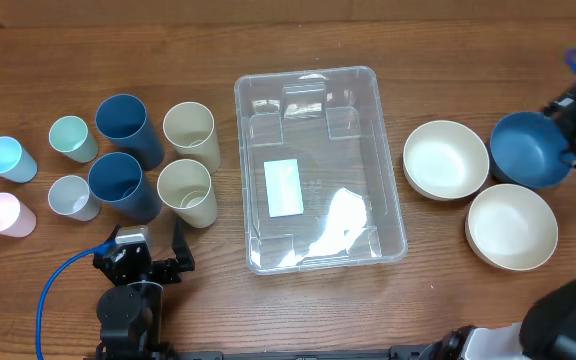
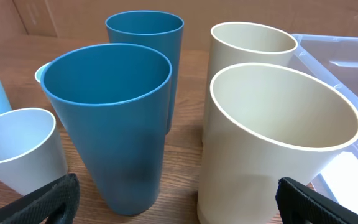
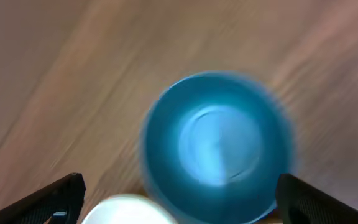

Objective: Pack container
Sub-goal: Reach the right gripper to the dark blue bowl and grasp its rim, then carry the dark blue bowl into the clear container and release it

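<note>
**Both hands wide and empty; nothing packed yet**
The left hand (image 1: 150, 243) faces the cream cup (image 2: 278, 143) and blue cup (image 2: 114, 118) just ahead, probably lining up a pick. The empty container (image 1: 268, 130) lies ahead to its right. The right hand (image 3: 179, 193) hangs spread above the blue bowl (image 3: 216, 146).

Cups (image 1: 188, 190) cluster left of container (image 1: 318, 140), bowls (image 1: 446, 158) right; container top unobstructed.

Bright, even overhead light leaves white glare on the clear container (image 1: 258, 150). The right wrist view is blurred, smearing the blue bowl (image 3: 216, 146); the left wrist view is sharp.
</note>
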